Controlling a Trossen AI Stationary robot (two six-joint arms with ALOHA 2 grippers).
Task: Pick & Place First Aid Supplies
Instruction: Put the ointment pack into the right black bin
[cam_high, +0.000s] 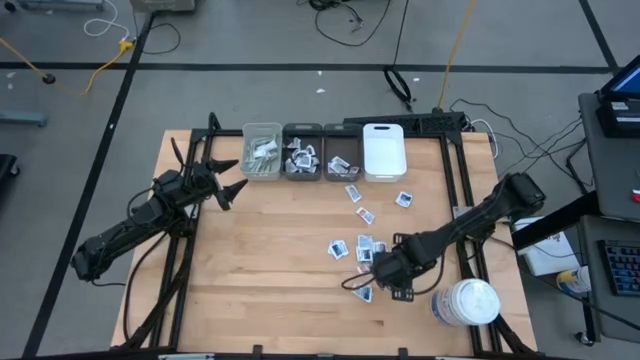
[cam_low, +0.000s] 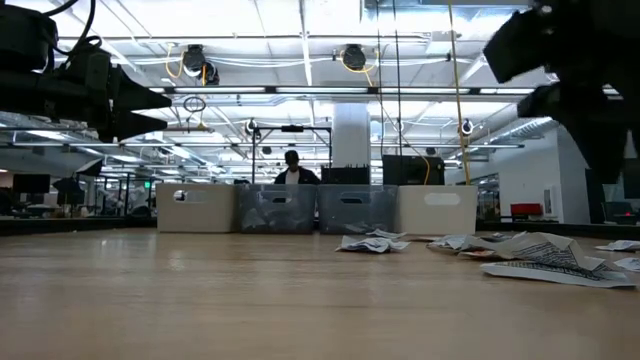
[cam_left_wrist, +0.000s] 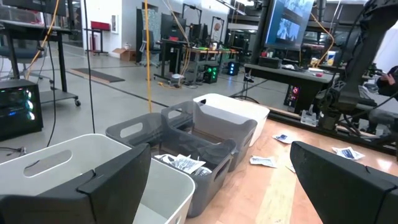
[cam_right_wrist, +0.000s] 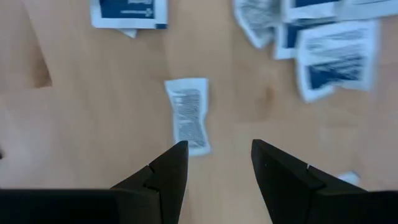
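Sachets lie scattered on the wooden table.

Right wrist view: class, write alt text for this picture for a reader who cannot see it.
The right end effector hangs open above the wooden table, its two dark fingers empty, with one small white sachet with grey print lying just ahead of them. More sachets with blue print lie scattered farther on.
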